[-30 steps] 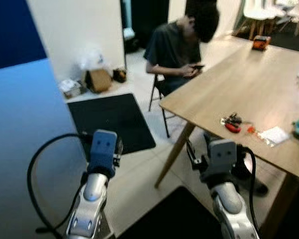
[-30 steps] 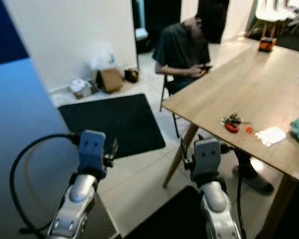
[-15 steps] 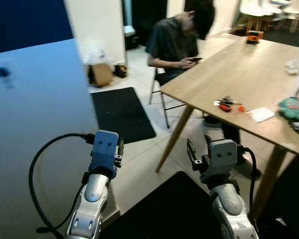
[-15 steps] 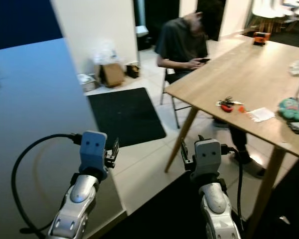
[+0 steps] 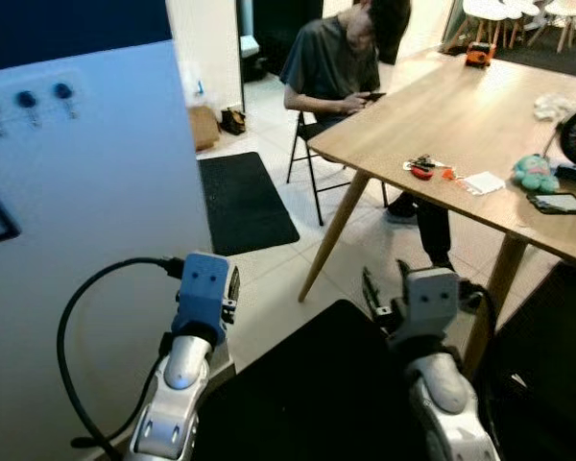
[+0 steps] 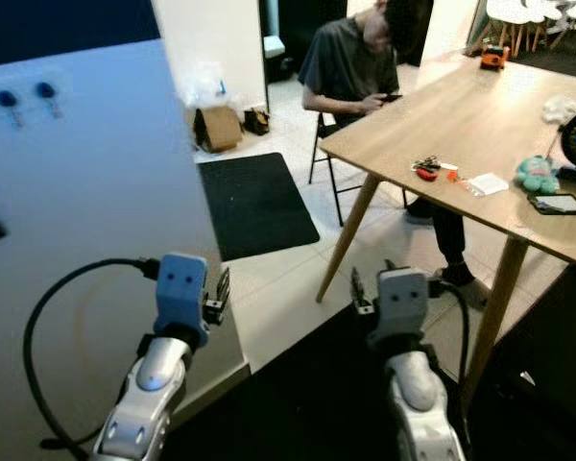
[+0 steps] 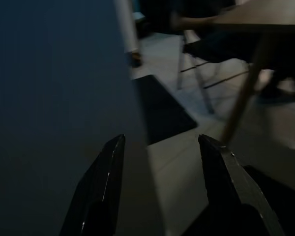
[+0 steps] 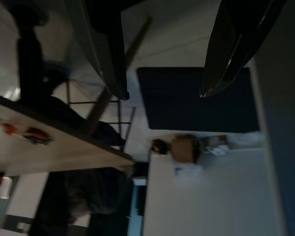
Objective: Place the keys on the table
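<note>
One seated person (image 5: 341,72) beside table (image 5: 490,125).

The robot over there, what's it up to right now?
Nothing is being handled. Both of the robot's arms are raised in front of it with the left gripper and right gripper open and empty. The keys already lie on the wooden table, ahead and to its right. A person sits at the table's far corner, looking down at a phone. A black mat lies on the floor.

Home dining rm: wood table (image 5: 480,115), chairs (image 5: 499,14)
</note>
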Controlling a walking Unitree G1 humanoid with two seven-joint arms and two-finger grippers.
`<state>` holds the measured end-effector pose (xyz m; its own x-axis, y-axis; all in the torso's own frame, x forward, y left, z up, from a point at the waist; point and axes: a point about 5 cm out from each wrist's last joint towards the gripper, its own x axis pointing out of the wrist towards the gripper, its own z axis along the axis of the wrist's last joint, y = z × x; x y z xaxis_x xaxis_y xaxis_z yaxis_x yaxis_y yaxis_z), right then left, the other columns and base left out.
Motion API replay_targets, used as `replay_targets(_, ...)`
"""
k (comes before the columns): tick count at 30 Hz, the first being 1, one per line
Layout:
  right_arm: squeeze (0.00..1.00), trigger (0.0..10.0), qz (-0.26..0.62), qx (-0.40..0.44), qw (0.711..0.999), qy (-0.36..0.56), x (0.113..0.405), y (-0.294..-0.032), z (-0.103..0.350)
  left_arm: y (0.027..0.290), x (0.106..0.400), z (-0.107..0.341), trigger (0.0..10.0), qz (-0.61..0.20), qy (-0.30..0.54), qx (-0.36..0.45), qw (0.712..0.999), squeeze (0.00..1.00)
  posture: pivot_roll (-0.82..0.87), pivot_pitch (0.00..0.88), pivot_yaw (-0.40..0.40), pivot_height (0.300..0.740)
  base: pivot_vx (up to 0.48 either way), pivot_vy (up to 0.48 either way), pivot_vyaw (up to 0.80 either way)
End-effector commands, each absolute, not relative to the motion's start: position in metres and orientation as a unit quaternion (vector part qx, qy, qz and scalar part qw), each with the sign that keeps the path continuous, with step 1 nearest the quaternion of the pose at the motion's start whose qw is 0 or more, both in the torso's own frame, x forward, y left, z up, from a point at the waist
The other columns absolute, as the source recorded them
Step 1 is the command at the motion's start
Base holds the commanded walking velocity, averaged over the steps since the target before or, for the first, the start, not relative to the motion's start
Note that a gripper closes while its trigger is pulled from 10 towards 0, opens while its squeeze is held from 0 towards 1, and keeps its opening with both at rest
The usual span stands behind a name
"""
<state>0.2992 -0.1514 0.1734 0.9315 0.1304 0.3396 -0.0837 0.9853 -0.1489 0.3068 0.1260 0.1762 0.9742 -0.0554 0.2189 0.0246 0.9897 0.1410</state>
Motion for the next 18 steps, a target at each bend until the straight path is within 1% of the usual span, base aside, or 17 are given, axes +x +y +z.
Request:
replay_targets(1, 0.0, 10.0, 0.051, -0.065, 0.982, -0.171, 0.2981, -0.155, 0.1699, 0.1251, 0.3054, 0.1723, 10.0, -0.024, -0.105, 0.076, 0.991, 0.0, 0.0, 0.171, 0.047, 0.74, 0.0, 0.0, 0.0)
replay_targets(18, 0.0, 10.0, 0.047, -0.066, 0.982, -0.172, 0.2988, -0.1541, 0.1701, 0.124, 0.3056, 0.1725, 10.0, -0.028, -0.104, 0.073, 0.991, 0.0, 0.0, 0.164, 0.047, 0.74, 0.0, 0.0, 0.0)
